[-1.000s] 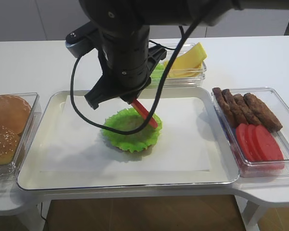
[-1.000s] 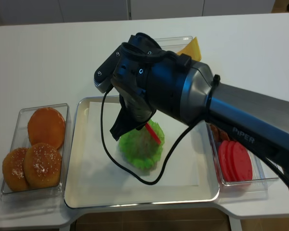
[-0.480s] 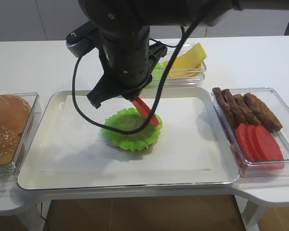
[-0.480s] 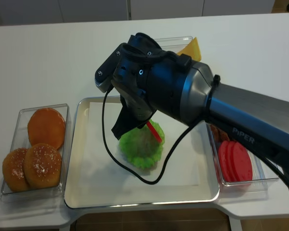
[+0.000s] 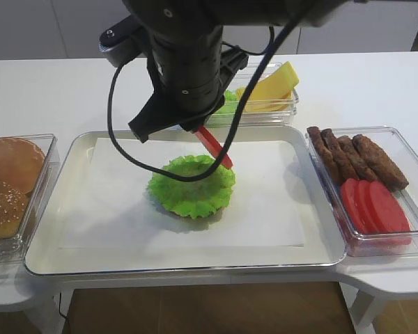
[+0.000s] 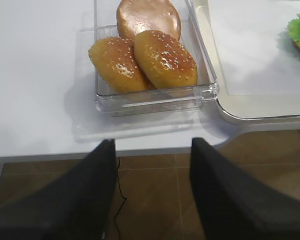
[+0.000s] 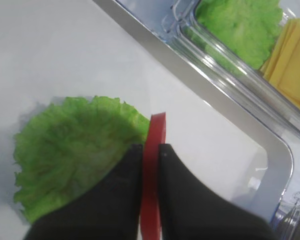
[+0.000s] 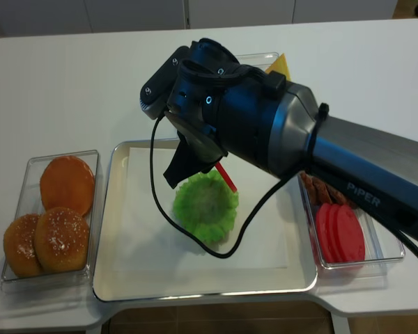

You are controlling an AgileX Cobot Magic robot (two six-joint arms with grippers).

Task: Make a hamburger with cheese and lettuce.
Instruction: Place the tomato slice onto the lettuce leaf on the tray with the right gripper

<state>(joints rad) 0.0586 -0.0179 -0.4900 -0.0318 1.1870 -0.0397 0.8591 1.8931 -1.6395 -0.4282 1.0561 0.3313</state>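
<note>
The hamburger [image 5: 192,186] is a frilly green leaf over a thin brown bun base, lying mid-tray; it also shows in the right wrist view [image 7: 70,150]. My right gripper [image 7: 150,150] is shut on a red tomato slice [image 7: 155,132], held on edge just above the hamburger's back right rim [image 5: 214,147]. The cheese [image 5: 272,87] is a fan of yellow slices in the clear box behind the tray, beside spare lettuce [image 7: 240,22]. My left gripper [image 6: 152,145] is open and empty, off the table's front edge below the bun box.
A clear box of domed buns [image 5: 7,184] stands left of the steel tray [image 5: 181,268]. A clear box at the right holds brown patties [image 5: 355,156] and red tomato slices [image 5: 373,205]. White paper lines the tray.
My right gripper has lifted slightly and drawn back with the tomato slice, so more of the lettuce leaf shows. The left gripper cannot be compared.
</note>
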